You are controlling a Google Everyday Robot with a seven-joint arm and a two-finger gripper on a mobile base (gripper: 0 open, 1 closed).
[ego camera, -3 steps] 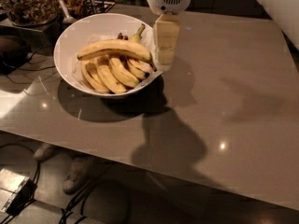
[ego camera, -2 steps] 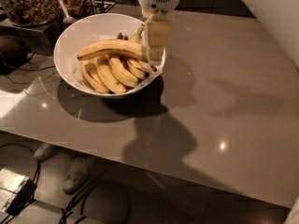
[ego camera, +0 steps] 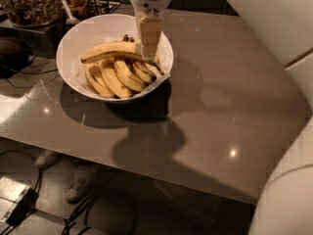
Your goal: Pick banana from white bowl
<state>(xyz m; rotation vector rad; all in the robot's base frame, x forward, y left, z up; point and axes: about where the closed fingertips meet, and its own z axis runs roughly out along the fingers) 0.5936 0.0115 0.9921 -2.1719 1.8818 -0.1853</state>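
The white bowl (ego camera: 73,48) stands at the back left of the grey table and holds several yellow bananas on a white paper lining. The banana (ego camera: 110,51), the longest one, lies across the top of the pile, with its right end under the gripper. My gripper (ego camera: 148,48) hangs from above over the bowl's right side, reaching down to the banana's right end. The shorter bananas (ego camera: 115,77) lie side by side below it.
A glass jar of brown nuts (ego camera: 29,4) stands behind the bowl at the back left, with utensils and a dark rack beside it. Cables and a box lie on the floor under the table's front edge. My white arm body fills the right edge.
The gripper has moved left from the bowl's right rim to over the bowl's inside, now at the long banana's right end. The bananas have not moved.
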